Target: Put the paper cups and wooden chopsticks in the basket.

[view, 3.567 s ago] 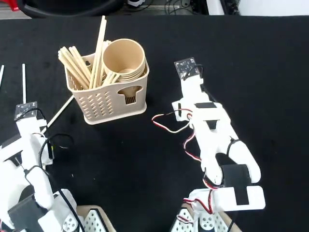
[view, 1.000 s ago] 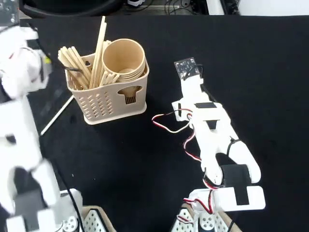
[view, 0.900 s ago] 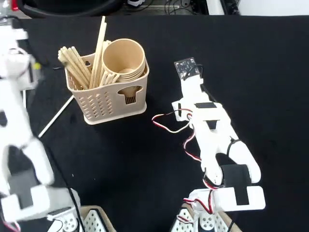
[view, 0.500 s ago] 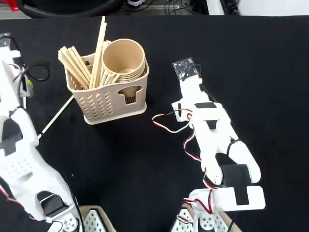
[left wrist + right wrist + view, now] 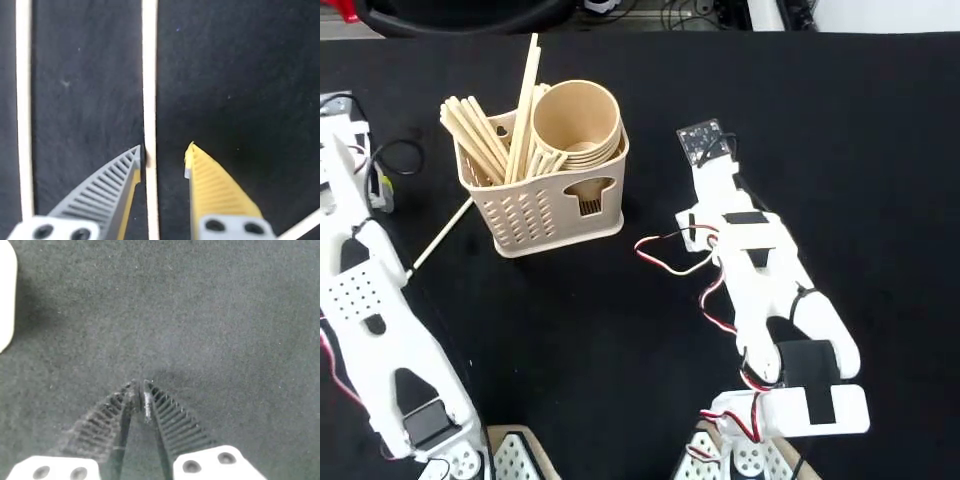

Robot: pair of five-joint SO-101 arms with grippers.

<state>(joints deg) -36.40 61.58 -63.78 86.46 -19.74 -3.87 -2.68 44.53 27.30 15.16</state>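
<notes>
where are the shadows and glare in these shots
High view: the white arms look bright against the black cloth, and the basket casts hardly any visible shadow. Left wrist view: even light, and the chopstick seen between the left arm's fingers is brightest. Right wrist view: a soft dark patch sits on the cloth just ahead of the right arm's fingers.

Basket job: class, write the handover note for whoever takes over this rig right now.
Left end effector: open, straddling one chopstick on the cloth; a second chopstick lies alongside.
Right end effector: shut, empty, over bare cloth.
Done: paper cups and a bundle of chopsticks stand in the basket.
To do: those two chopsticks, plus a third chopstick on the cloth beside the basket.
</notes>
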